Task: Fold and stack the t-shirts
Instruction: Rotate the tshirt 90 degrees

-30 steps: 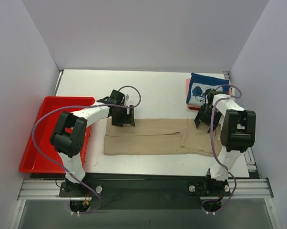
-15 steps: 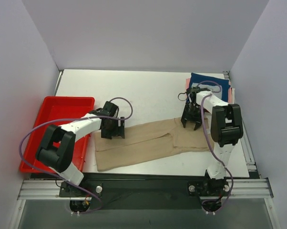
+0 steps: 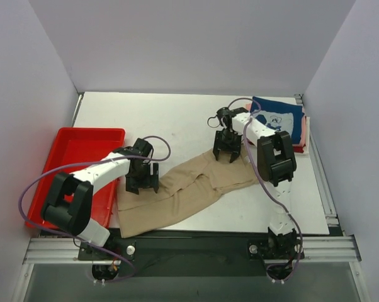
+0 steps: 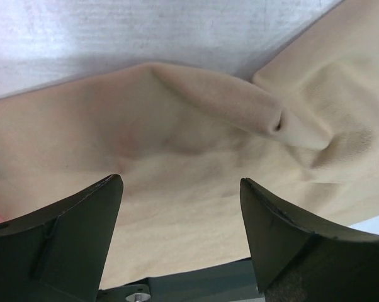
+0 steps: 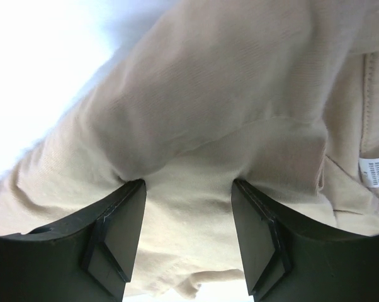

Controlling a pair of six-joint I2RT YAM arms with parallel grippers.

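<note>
The tan pair of trousers (image 3: 183, 189), folded into a long strip, lies slantwise on the table, its left end at the near edge and its right end bunched. My left gripper (image 3: 142, 184) is open, fingers down on the strip's left part; the left wrist view shows the tan cloth (image 4: 196, 151) below the wide gap of that gripper (image 4: 180, 179). My right gripper (image 3: 227, 153) is open, and in the right wrist view the gripper (image 5: 188, 182) has its tips pressed into the tan cloth (image 5: 240, 94). The navy printed t-shirt (image 3: 279, 119) lies folded at the back right, with pink and red cloth edges (image 3: 305, 135) under it.
A red plastic tray (image 3: 73, 135) stands at the left table edge, close to my left arm. A white label (image 5: 375, 170) shows on the tan cloth. Grey walls enclose the table on three sides. A metal rail runs along the near edge.
Both grippers have moved left, dragging the tan pair of trousers with them. The strip has turned from straight across to slanted, and its right end has bunched up.
</note>
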